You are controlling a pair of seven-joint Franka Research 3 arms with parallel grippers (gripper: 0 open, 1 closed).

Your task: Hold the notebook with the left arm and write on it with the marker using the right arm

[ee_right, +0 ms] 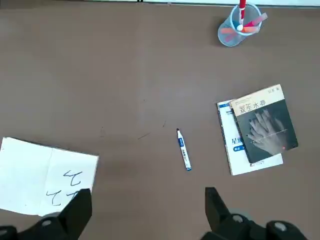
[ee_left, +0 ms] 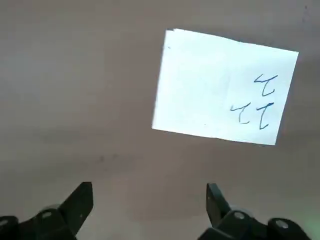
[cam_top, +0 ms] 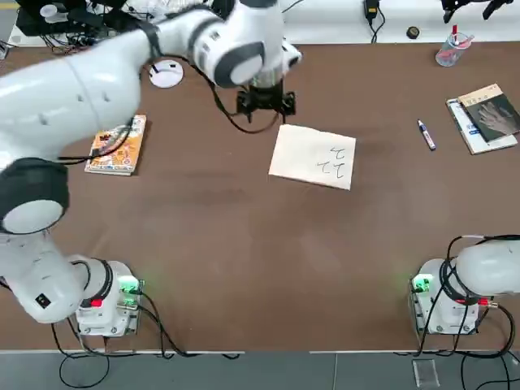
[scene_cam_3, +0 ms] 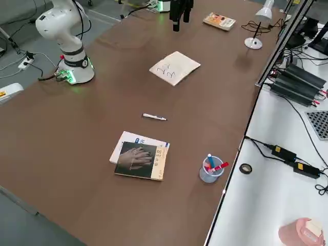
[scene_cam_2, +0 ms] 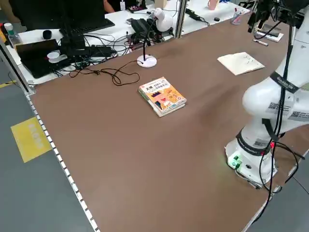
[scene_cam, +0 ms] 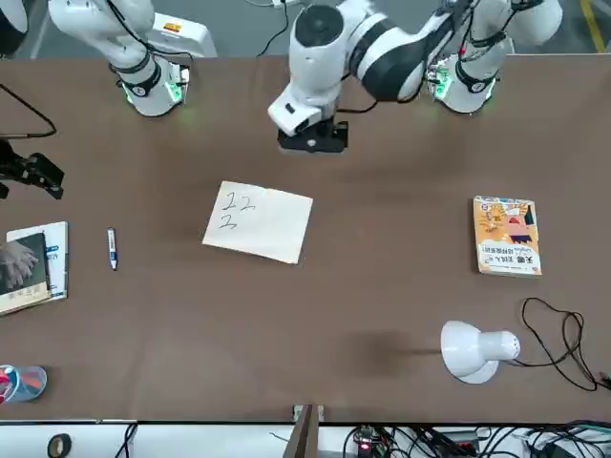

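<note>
Jaws on my left gripper (cam_top: 266, 103) stand wide apart with nothing between them, hanging above the worktop (cam_top: 244, 244) just off the near-left corner of the notebook (cam_top: 314, 156). That is the relation my next move turns on: the pad lies to the right of those jaws and a little farther from my bases, flat on the worktop, its longer side running left to right with a slight skew. Its few written strokes sit toward the right end, so the left end looks to me like the place to press down and pin it.

My right gripper (ee_right: 147, 210) is held out over the worktop, well forward of its own base, jaws also spread and empty. The marker (cam_top: 426, 135) lies well to the right of the notebook, long axis running roughly near to far, clearly on the right arm's side.
</note>
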